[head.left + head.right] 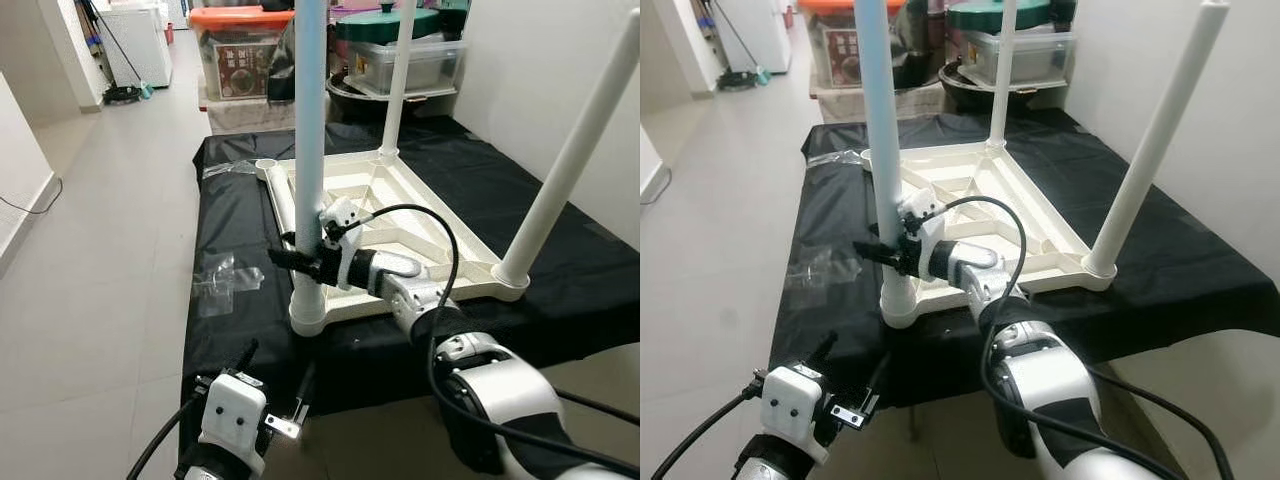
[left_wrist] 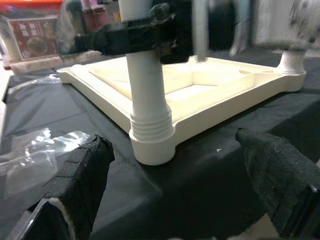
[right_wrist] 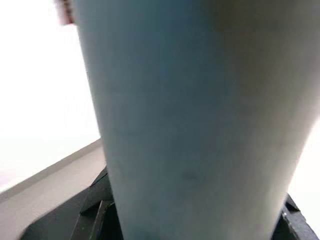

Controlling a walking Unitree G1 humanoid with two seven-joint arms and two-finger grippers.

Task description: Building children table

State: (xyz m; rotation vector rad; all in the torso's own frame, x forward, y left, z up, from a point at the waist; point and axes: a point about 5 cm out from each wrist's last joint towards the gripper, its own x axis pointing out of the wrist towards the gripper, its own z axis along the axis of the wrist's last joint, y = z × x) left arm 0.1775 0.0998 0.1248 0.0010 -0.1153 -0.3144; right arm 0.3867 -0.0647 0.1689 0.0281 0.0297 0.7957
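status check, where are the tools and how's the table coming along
Right tool shut on near left leg, upright in its corner socket. Left tool open, low at the black-covered bench edge. Tabletop upside down; three legs standing. Nothing blocking.

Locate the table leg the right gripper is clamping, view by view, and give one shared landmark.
Left eye: the near table leg, centre-left, upright.
Right eye, left of centre.
Left wrist, rising from the corner socket.
Right wrist, close up.
Landmark: right gripper around it.
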